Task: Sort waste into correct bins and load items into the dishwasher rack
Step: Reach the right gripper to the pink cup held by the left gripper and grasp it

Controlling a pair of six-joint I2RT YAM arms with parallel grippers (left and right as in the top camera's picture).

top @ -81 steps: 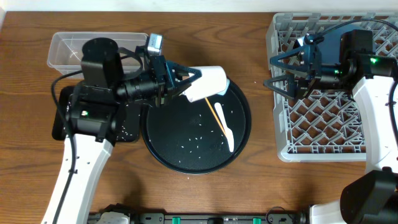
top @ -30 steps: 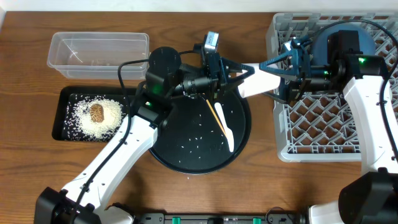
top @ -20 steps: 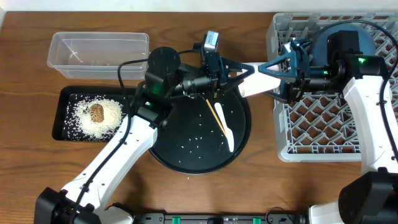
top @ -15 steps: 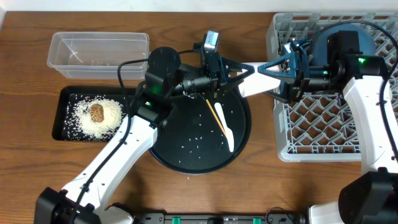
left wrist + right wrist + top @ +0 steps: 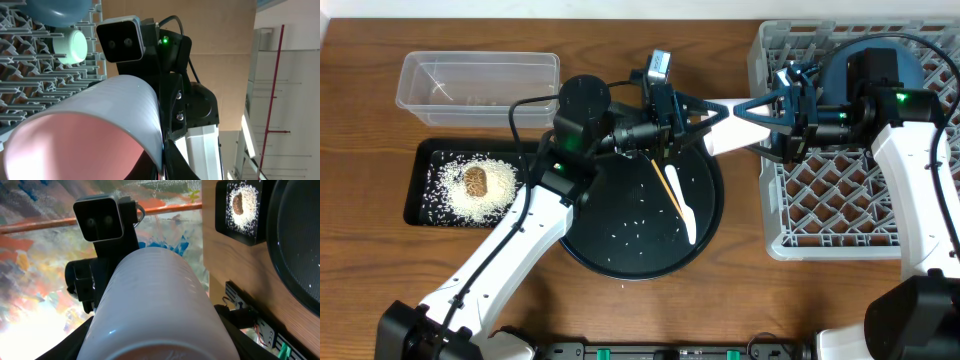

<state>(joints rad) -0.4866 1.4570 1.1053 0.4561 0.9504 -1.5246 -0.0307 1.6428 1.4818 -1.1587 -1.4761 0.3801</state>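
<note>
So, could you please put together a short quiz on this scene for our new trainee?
1. Multiple choice: what does the left gripper hold? A) crumpled tissue B) the white cup C) a light blue cup
2. True or false: the white spoon lies on the round black tray.
3. Fill in: the brown food lump lies on the ____ in the black rectangular tray.

Key: 1 B; 2 true; 3 rice grains.
</note>
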